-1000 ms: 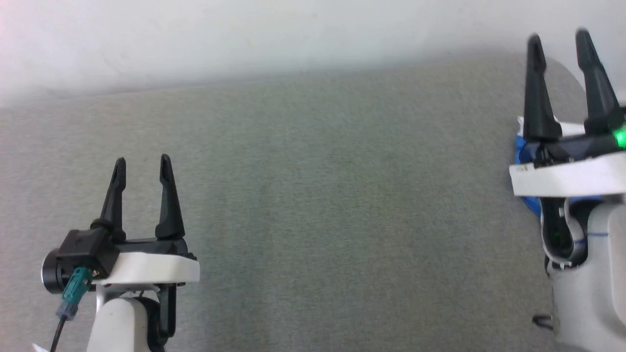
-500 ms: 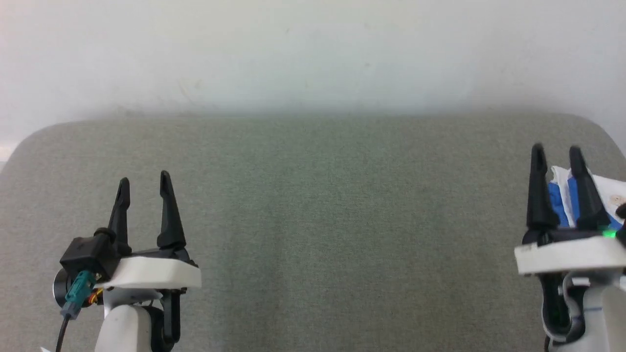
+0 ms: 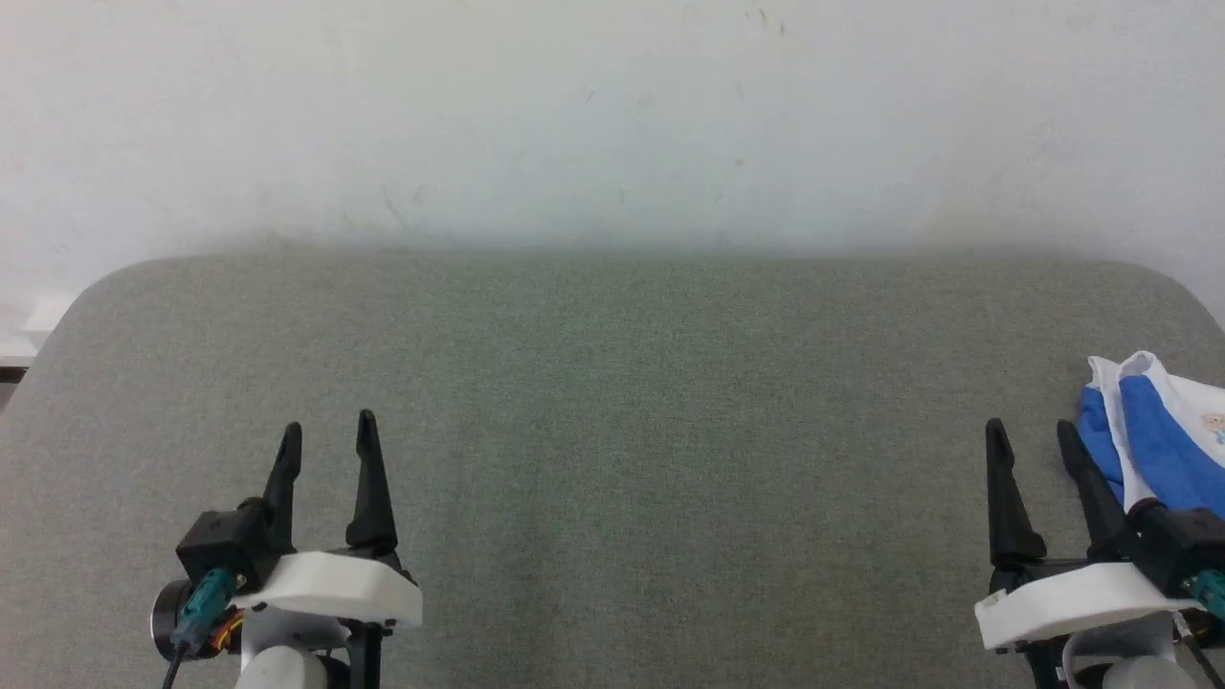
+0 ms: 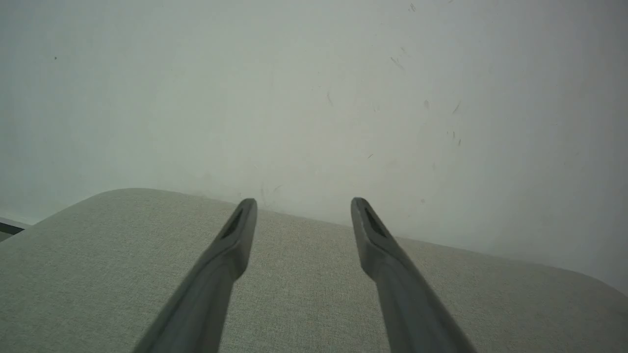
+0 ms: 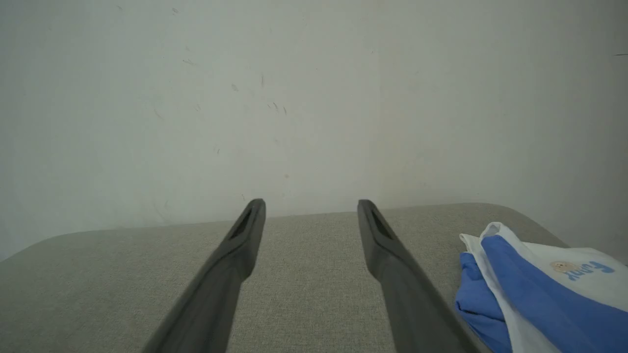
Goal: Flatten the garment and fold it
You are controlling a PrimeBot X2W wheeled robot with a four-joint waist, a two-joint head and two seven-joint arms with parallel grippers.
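Garment (image 3: 1163,431) lies folded, blue sleeve across white front.

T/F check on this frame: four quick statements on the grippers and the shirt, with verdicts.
1. The left gripper is open and empty. True.
2. The right gripper is shut on the shirt. False: it is open, and the shirt lies off to its right, not between its fingers.
3. The shirt lies spread flat in the middle of the table. False: it is folded at the right edge.
4. The shirt is white and blue. True.
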